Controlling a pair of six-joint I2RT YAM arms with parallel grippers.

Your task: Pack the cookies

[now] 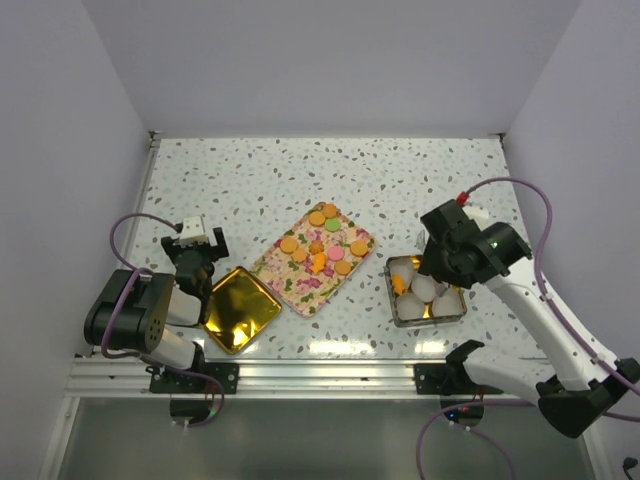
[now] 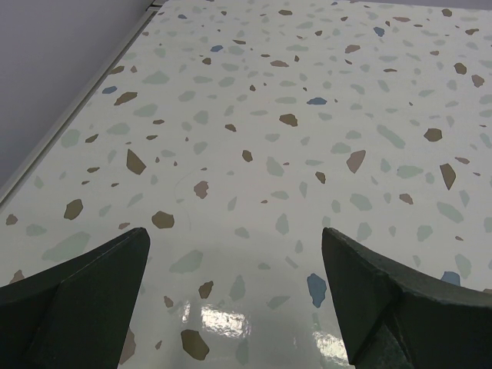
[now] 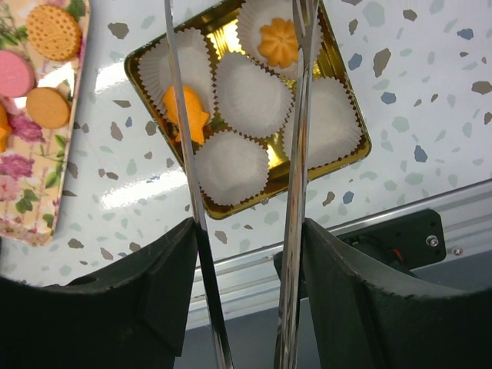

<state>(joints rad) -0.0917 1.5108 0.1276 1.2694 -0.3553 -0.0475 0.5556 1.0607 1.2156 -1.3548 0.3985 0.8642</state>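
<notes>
The left arm sits folded back near its base beside a gold lid [image 1: 240, 308]; the left gripper [image 2: 234, 234] hangs over bare table [image 2: 307, 115], fingers spread and released. The right arm reaches forward and bends down over the gold tin [image 3: 336, 65]; the right gripper [image 3: 247, 231] grasps long metal tweezers [image 3: 184, 154], blades apart above the paper cups [image 3: 250, 92]. Most cookies [image 1: 322, 245] lie on the floral tray [image 1: 300, 285]; two orange ones sit in cups in the tin.
</notes>
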